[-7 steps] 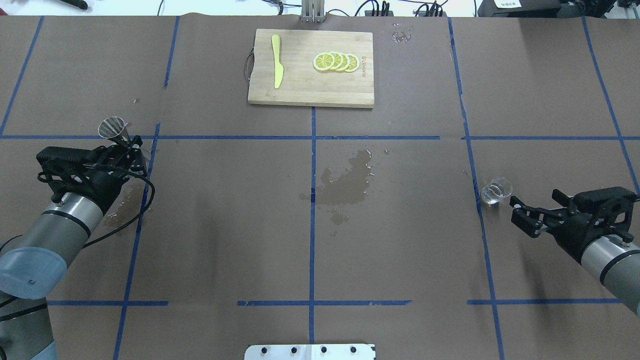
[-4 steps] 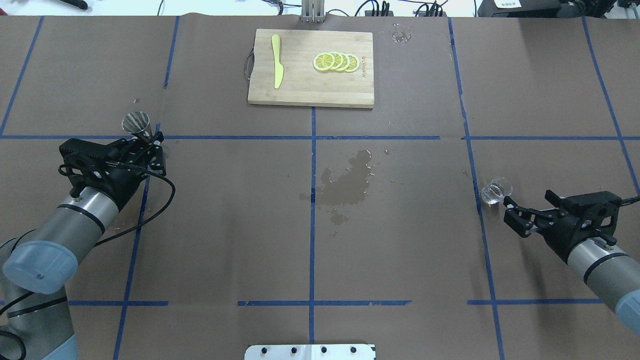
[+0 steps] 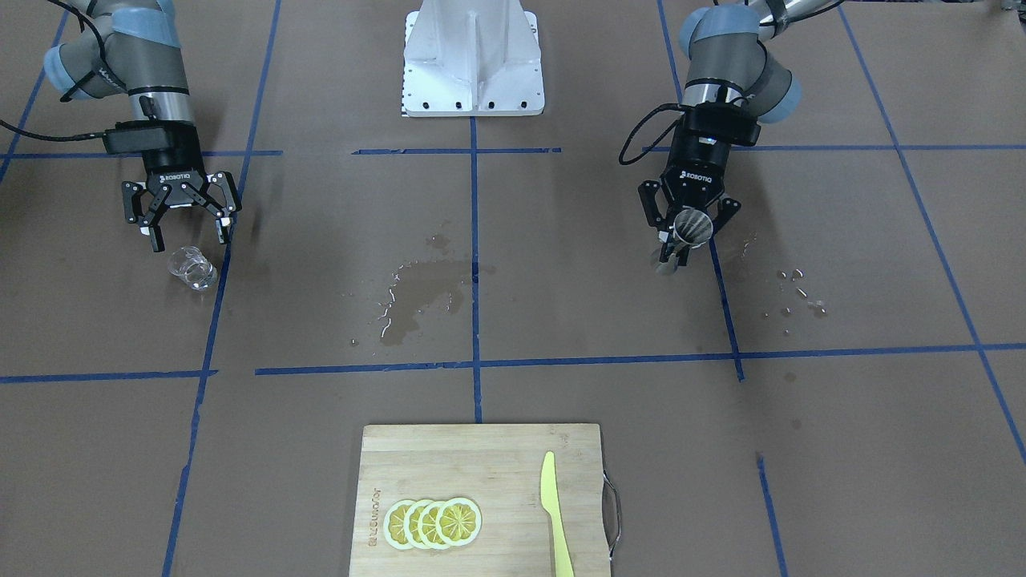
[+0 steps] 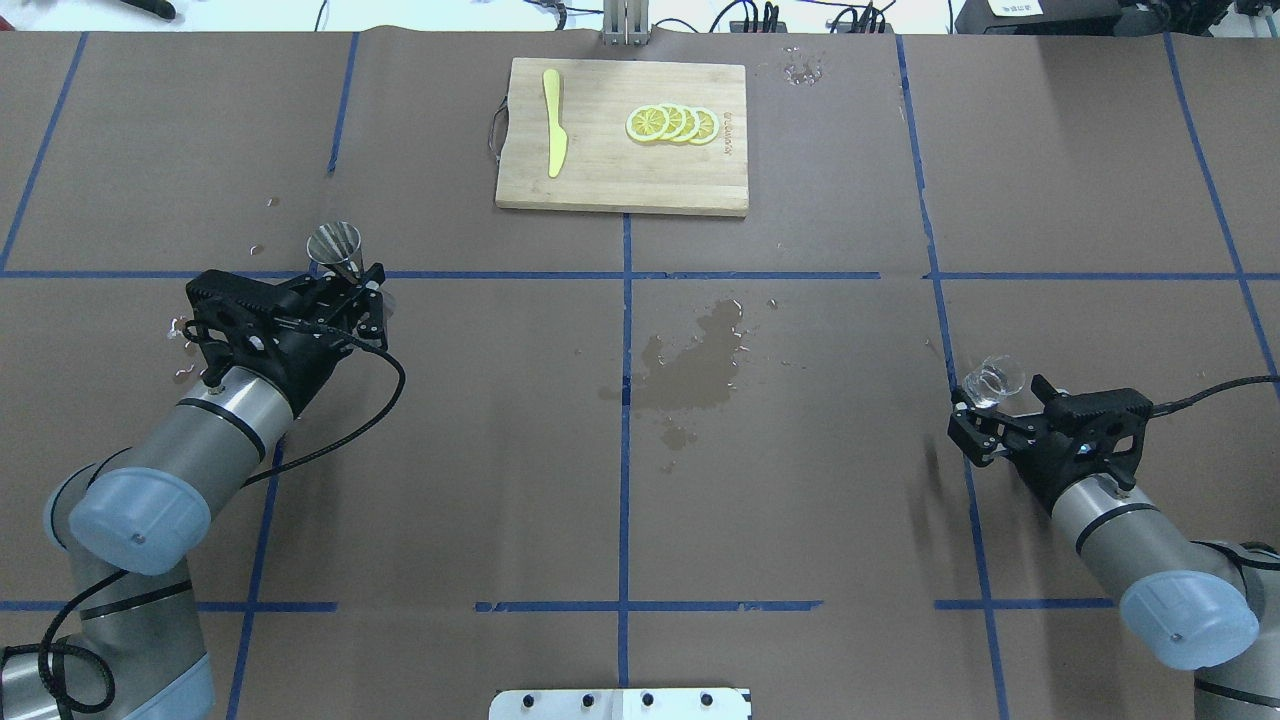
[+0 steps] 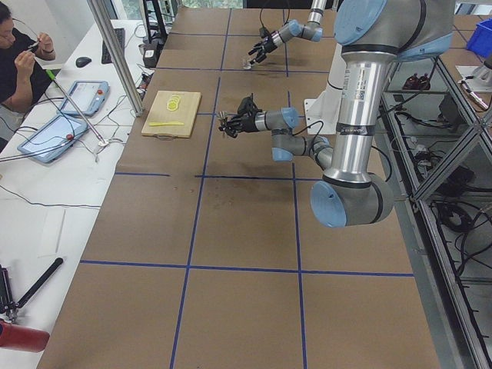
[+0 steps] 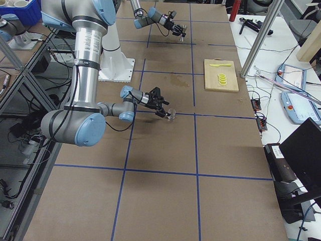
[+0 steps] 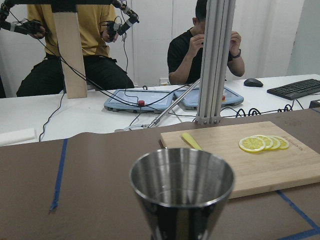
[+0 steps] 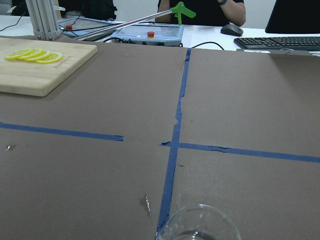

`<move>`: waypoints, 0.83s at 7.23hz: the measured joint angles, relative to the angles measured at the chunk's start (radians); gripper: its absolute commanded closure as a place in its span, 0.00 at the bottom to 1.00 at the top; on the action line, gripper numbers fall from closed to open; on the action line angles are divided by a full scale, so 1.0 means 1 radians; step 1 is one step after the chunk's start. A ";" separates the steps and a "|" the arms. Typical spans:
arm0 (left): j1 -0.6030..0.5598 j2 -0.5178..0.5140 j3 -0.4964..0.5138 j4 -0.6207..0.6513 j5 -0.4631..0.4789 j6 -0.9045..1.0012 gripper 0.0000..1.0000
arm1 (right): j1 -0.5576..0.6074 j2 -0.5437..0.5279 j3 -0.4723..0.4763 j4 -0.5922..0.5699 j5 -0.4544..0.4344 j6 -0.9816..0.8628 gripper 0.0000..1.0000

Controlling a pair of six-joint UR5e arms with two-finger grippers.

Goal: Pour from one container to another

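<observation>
The steel jigger (image 4: 335, 244) is held upright, a little above the table, with my left gripper (image 4: 352, 290) shut on its waist. The front-facing view has the jigger (image 3: 691, 227) in the left gripper (image 3: 689, 218). Its open cone (image 7: 182, 187) shows at the lower middle of the left wrist view. The clear glass cup (image 4: 994, 379) stands on the table at the right. My right gripper (image 4: 996, 408) is open, its fingertips just short of the cup. In the front-facing view the cup (image 3: 192, 267) sits just in front of the spread right gripper (image 3: 187, 238). The cup's rim (image 8: 198, 226) shows at the right wrist view's bottom edge.
A wet patch (image 4: 695, 365) darkens the table's middle, with droplets (image 3: 797, 292) near the left arm. At the far side lies a wooden cutting board (image 4: 600, 180) with lemon slices (image 4: 671, 123) and a yellow knife (image 4: 553, 122). People sit behind the table's far edge.
My left arm has carried the jigger to the right, toward the table's middle. My right arm has moved in to the left, bringing its open gripper up to the glass cup.
</observation>
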 measured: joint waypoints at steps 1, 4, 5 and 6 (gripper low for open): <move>0.000 -0.011 0.011 0.000 -0.001 0.000 1.00 | 0.000 0.014 -0.026 0.000 -0.019 -0.003 0.00; 0.001 -0.017 0.022 0.000 -0.002 0.000 1.00 | -0.001 0.030 -0.074 0.001 -0.045 -0.004 0.02; 0.001 -0.016 0.024 0.000 -0.002 0.000 1.00 | -0.002 0.040 -0.088 0.001 -0.045 -0.006 0.02; 0.001 -0.015 0.024 0.000 -0.002 0.000 1.00 | -0.002 0.050 -0.101 0.001 -0.045 -0.011 0.02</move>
